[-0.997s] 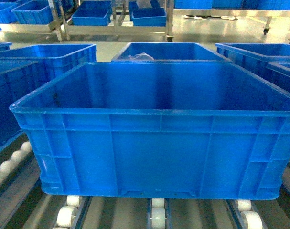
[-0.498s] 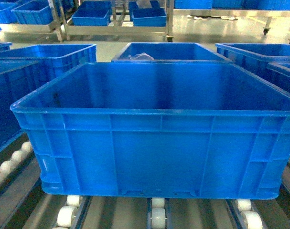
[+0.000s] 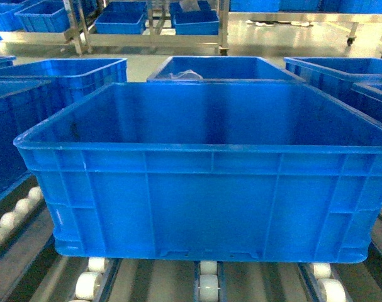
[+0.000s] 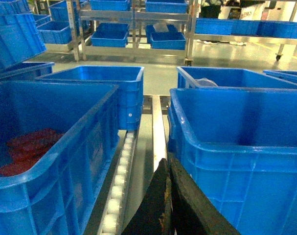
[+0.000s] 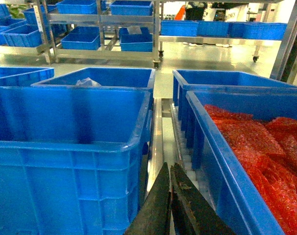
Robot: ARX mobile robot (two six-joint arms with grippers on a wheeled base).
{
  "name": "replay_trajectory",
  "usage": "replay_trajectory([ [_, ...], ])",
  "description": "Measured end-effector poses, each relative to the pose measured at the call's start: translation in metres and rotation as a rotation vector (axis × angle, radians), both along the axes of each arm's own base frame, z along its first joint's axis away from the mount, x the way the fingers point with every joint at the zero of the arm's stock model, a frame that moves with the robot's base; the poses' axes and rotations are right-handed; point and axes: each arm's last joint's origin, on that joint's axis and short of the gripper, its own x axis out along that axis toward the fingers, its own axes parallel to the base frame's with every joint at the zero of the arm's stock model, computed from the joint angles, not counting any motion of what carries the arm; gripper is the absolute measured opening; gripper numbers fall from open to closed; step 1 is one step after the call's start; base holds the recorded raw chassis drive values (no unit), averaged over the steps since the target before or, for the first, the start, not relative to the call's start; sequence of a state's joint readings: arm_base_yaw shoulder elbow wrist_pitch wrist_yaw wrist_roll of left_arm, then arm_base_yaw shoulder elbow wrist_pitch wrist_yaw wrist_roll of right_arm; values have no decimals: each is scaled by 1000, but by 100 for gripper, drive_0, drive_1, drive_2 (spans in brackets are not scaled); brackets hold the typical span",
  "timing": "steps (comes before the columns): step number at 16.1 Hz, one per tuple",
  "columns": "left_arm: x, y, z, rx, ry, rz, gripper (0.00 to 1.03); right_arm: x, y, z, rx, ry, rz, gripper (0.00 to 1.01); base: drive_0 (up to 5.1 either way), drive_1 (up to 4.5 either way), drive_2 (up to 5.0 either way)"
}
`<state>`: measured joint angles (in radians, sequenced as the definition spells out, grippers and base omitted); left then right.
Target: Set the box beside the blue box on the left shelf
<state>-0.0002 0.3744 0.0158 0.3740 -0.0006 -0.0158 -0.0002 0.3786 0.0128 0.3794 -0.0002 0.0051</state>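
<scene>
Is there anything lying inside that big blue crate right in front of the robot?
No, in the head view the box standing on the roller rails shows only bare blue walls inside.

A blue crate (image 4: 50, 161) on the left holds red items (image 4: 28, 149), and another crate (image 5: 251, 161) on the right is heaped with red bagged pieces (image 5: 265, 147). Farther back a crate (image 3: 222, 68) holds something pale and crumpled (image 3: 183, 75). At the far end, metal racks (image 5: 104, 49) carry more blue bins (image 5: 79, 39) above a glossy floor (image 5: 212, 56)
</scene>
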Motion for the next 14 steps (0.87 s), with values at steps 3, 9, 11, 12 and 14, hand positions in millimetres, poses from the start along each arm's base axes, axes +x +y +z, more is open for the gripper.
replay_trajectory([
  [3, -6, 0, 0, 0, -2, 0, 2, -6, 0, 0, 0, 0, 0, 1, 0, 0, 0],
  [9, -21, 0, -7, 1, 55, -3, 2, -21, 0, -7, 0, 56, 1, 1, 0, 0, 0],
  [11, -24, 0, -1, 1, -3, 2, 2, -25, 0, -1, 0, -8, 0, 1, 0, 0, 0],
  [12, -24, 0, -5, 2, 22, 3, 2, -24, 0, -4, 0, 17, 0, 1, 0, 0, 0],
  [14, -24, 0, -4, 2, 16, 0, 13, -24, 0, -4, -2, 10, 0, 12, 0, 0, 0],
])
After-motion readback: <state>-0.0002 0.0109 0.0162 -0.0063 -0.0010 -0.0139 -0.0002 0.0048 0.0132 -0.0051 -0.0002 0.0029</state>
